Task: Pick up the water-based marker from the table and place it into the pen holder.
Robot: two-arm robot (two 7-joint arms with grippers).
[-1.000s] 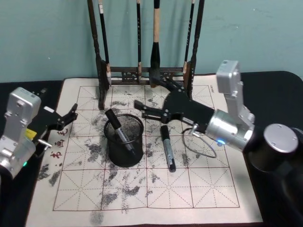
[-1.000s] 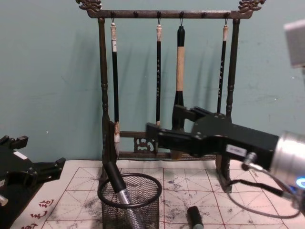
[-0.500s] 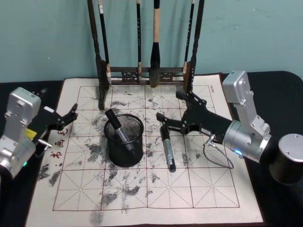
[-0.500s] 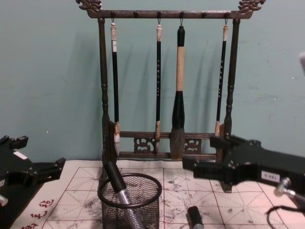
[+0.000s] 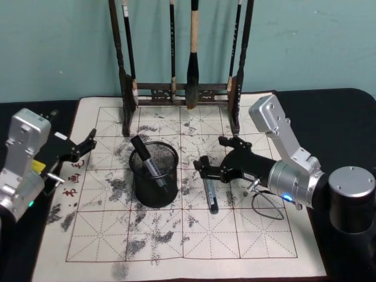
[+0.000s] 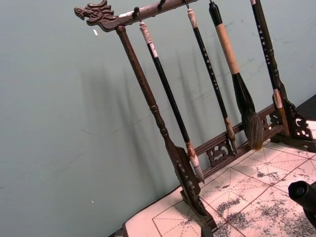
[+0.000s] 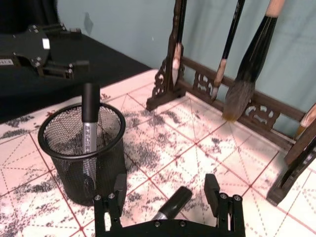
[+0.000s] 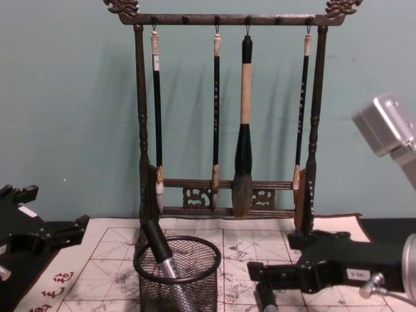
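Observation:
A black and silver water-based marker (image 5: 208,187) lies on the ink-stained mat, just right of the pen holder (image 5: 154,183), a black mesh cup. A second marker (image 5: 147,158) leans inside the cup. My right gripper (image 5: 210,154) is open and low over the mat, its fingers straddling the lying marker's far end. In the right wrist view the marker (image 7: 172,203) sits between the two fingers (image 7: 119,186), with the pen holder (image 7: 55,153) ahead. The chest view shows the right gripper (image 8: 276,258) beside the pen holder (image 8: 195,286). My left gripper (image 5: 82,148) rests open at the mat's left edge.
A tall dark wooden brush rack (image 5: 182,91) with several hanging brushes stands at the mat's back edge, behind the cup. The gridded practice mat (image 5: 252,235) covers the black table. A thin cable loop (image 5: 265,202) trails by my right wrist.
My right gripper has dropped from above the area right of the cup and pulled back, so its open fingers now straddle the lying marker. The left arm, cup and markers have not moved.

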